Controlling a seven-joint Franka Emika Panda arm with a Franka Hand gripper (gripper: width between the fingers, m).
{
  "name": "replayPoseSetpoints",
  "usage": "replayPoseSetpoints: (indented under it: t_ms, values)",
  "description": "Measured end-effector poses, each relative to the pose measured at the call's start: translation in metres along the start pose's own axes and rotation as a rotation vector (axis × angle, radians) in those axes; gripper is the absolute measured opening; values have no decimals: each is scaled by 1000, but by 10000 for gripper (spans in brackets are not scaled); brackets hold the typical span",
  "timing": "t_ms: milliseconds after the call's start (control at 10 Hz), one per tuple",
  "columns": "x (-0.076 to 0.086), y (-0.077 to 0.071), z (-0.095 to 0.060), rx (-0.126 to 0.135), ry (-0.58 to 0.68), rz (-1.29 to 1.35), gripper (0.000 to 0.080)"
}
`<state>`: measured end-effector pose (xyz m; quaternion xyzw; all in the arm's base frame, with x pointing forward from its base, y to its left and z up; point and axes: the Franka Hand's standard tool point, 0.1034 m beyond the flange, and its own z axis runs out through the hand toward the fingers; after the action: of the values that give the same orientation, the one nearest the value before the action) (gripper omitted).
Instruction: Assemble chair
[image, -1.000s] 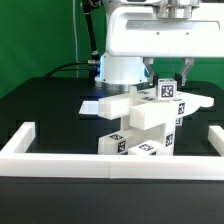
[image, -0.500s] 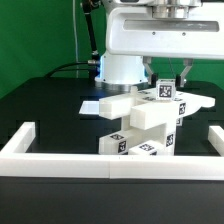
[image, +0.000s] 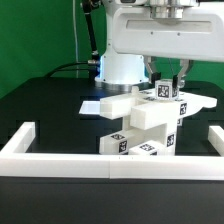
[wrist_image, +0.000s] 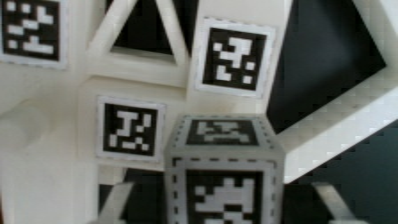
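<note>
The partly built white chair (image: 138, 120) stands in the middle of the black table, its stacked blocky parts showing black-and-white tags. On its upper right, in the exterior view, my gripper (image: 167, 82) comes straight down and is shut on a square white leg (image: 165, 91) with a tag on its face. In the wrist view the same leg (wrist_image: 221, 160) stands between my two fingers (wrist_image: 119, 198), above the X-braced frame (wrist_image: 151, 70) and its tagged slabs. Where the leg's lower end meets the chair is hidden.
A long low white rail (image: 110, 161) runs across the front, with short arms at both ends. The marker board (image: 93, 104) lies flat behind the chair. The arm's white base (image: 125, 66) stands behind it, with a green backdrop beyond.
The gripper is still shut on the leg, at the same height. The chair has moved slightly to the right.
</note>
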<state>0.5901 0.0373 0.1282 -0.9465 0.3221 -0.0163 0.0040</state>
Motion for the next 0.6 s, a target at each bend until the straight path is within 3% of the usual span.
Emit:
replayPoseSetpoints:
  t_ms: [400,600]
  values:
    - [-1,-1,0,2,-2,370,288]
    - [-1,-1,1,1,-2,425,297]
